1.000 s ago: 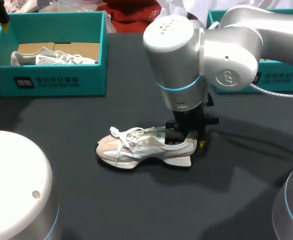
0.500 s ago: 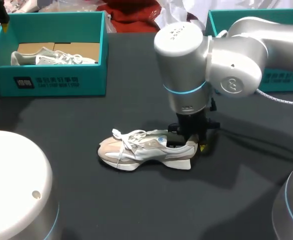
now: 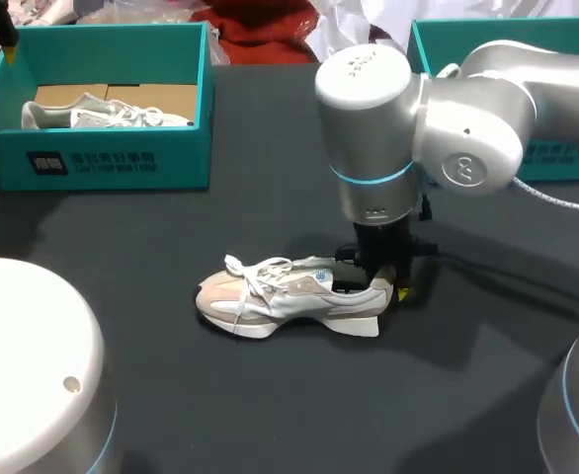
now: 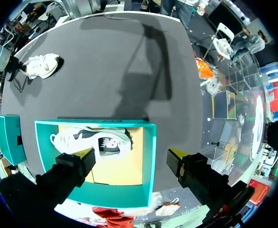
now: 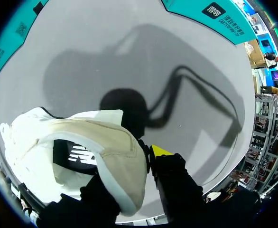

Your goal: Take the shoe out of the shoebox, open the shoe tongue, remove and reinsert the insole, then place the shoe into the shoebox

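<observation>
The shoe (image 3: 289, 296) stands on its sole at mid-bench (image 3: 270, 395), toe toward the left edge, outside any box. The right gripper (image 3: 378, 284) is clamped on its heel, one finger inside the collar and the yellow-tipped one outside. The shoebox (image 3: 112, 163) sits open at the far left corner and holds a second shoe (image 3: 102, 114) on its sole. The left gripper (image 4: 130, 154) hangs above that box, fingers apart, gripping nothing. A second box (image 3: 566, 158) stands at the far right edge, partly hidden by the right arm (image 3: 467, 118).

The cream-and-white shoe (image 3: 289, 296) stands upright on its sole, toe leftward, well apart from the open teal shoebox (image 3: 112, 163), which holds a second shoe (image 3: 102, 114)
</observation>
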Tool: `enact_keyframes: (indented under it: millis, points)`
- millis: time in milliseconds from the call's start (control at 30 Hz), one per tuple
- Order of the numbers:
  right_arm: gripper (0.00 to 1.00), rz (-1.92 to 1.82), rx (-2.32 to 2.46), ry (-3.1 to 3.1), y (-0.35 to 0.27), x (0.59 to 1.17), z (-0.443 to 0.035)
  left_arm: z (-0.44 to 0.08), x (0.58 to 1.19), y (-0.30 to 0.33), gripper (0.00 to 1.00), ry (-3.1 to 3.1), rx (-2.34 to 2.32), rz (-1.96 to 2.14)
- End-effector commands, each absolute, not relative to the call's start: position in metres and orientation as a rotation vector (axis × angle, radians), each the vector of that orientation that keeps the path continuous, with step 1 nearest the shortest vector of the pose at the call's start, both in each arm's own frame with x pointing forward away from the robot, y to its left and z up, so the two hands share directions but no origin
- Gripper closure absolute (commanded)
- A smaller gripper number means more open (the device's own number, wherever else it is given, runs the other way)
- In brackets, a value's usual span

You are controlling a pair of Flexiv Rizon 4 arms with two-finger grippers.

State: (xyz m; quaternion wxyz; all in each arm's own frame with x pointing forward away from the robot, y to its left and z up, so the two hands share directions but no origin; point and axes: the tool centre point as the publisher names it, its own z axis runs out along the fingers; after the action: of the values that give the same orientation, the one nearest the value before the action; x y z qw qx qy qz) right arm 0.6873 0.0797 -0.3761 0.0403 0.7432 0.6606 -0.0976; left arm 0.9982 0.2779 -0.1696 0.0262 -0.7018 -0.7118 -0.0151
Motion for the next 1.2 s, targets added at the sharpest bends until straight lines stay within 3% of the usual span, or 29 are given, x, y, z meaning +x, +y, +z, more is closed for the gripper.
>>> enact_keyframes:
  millis: [33, 67, 100, 200, 267, 300, 533, 667, 700, 1100, 1200]
  points:
    - [0.53, -0.306, 2.277, 2.023, 0.078, 0.688, -0.371, -0.169, 0.998, 0.278, 0.00, -2.198, -2.169, -0.048]
    - [0.50, -0.310, 2.276, 2.021, 0.078, 0.688, -0.370, -0.169, 0.998, 0.278, 0.00, -2.198, -2.169, -0.048]
    - [0.41, -0.311, 2.276, 2.020, 0.077, 0.688, -0.368, -0.169, 0.998, 0.278, 0.00, -2.198, -2.169, -0.048]
    - [0.25, -0.311, 2.277, 2.017, 0.077, 0.689, -0.362, -0.169, 0.998, 0.278, 0.00, -2.198, -2.169, -0.048]
    - [0.04, -0.294, 2.275, 2.021, 0.077, 0.688, -0.355, -0.169, 0.998, 0.278, 0.00, -2.198, -2.169, -0.048]
    - [0.00, -0.276, 2.277, 2.027, 0.077, 0.688, -0.350, -0.169, 0.998, 0.278, 0.00, -2.198, -2.169, -0.048]
    - [0.00, -0.103, 2.262, 2.130, 0.076, 0.683, -0.299, -0.169, 0.998, 0.278, 0.00, -2.198, -2.169, -0.048]
    - [0.00, 0.343, 2.022, 2.447, 0.068, 0.679, -0.277, -0.169, 0.998, 0.278, 0.00, -2.198, -2.169, -0.048]
    - [0.00, 0.031, 2.105, 2.410, 0.068, 0.684, -0.278, -0.169, 0.998, 0.278, 0.00, -2.198, -2.169, -0.048]
    - [0.00, 0.031, 2.105, 2.410, 0.068, 0.684, -0.278, -0.169, 0.998, 0.278, 0.00, -2.198, -2.169, -0.048]
    - [0.00, 0.201, 2.016, 2.486, 0.056, 0.681, -0.275, -0.169, 0.998, 0.278, 0.00, -2.198, -2.169, -0.048]
